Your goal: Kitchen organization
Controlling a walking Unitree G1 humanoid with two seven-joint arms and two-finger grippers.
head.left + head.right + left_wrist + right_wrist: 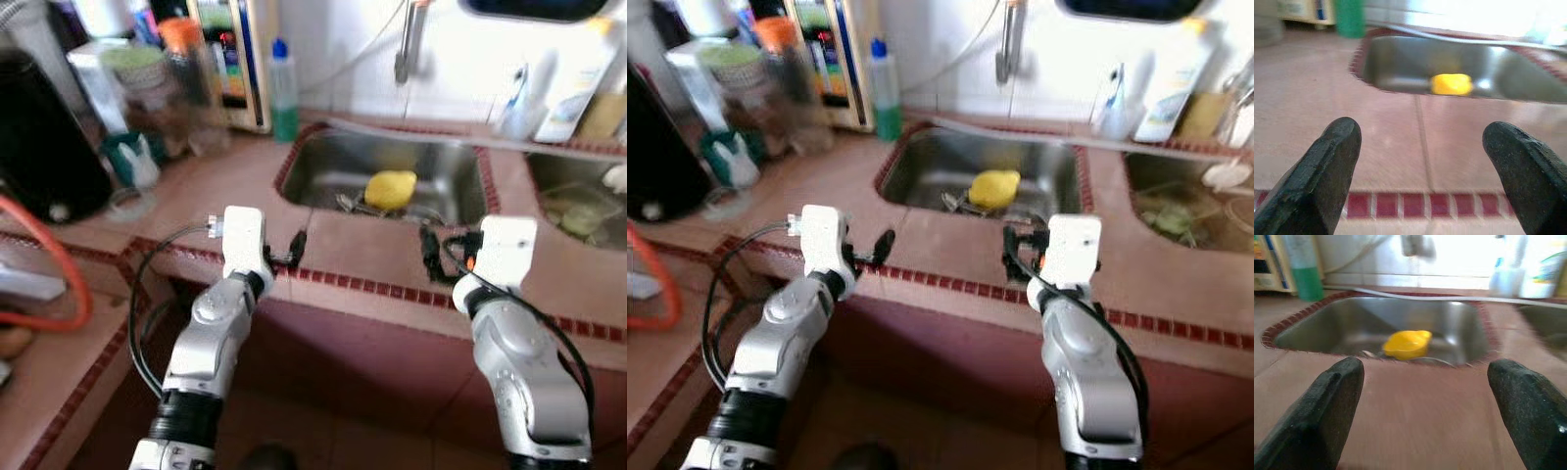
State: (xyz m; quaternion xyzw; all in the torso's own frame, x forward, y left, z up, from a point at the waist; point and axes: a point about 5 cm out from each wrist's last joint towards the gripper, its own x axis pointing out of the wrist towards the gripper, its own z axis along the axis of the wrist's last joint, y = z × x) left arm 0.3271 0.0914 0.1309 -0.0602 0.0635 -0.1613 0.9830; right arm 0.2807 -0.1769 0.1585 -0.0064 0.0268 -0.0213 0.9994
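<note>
Ahead of both tools, a pink tiled table [245, 176] with a dark red border holds a steel sink [441, 166]. A yellow object [390, 188] lies in its basin beside some cutlery, its shape too blurred to identify. The left tool [1422, 147] and right tool [1425, 387] hover over the table's front edge, each with fingers apart and empty. Beyond the left tool stands a green bottle [283, 90]; jars [147, 88] crowd farther left. A second basin [578, 201] is cut off at the right.
</note>
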